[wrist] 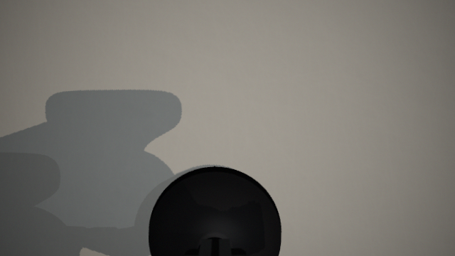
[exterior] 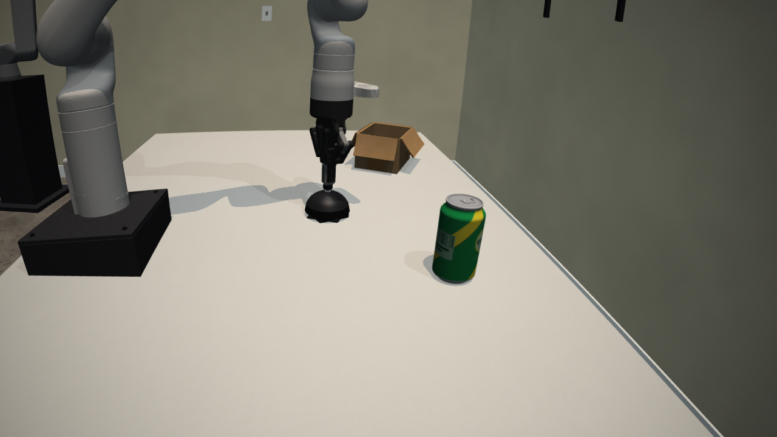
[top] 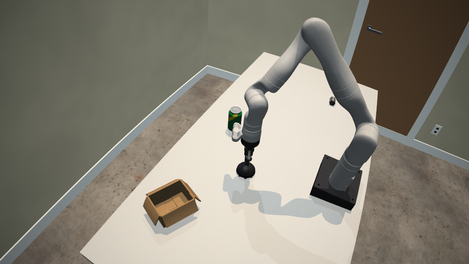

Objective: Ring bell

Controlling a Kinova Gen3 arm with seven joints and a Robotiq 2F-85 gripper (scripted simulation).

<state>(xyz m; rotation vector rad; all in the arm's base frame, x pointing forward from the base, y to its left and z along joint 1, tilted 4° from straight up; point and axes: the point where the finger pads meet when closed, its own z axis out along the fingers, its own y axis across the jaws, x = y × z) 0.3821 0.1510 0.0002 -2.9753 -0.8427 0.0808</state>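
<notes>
A black dome-shaped bell (top: 245,169) (exterior: 326,206) (wrist: 215,210) stands on the white table (top: 295,138) near its middle. My gripper (top: 248,158) (exterior: 328,184) points straight down over the bell with its fingers shut and empty. The fingertips rest on the button at the top of the dome. The button itself is hidden under the fingertips. In the wrist view the bell fills the bottom middle and the fingertips (wrist: 215,245) show at the lower edge.
A green and yellow can (top: 234,118) (exterior: 459,239) stands upright beyond the bell toward the wall-side edge. An open cardboard box (top: 171,202) (exterior: 386,145) sits near the table's corner. The arm's black base (top: 337,187) (exterior: 98,230) and a small dark object (top: 332,101) are also on the table.
</notes>
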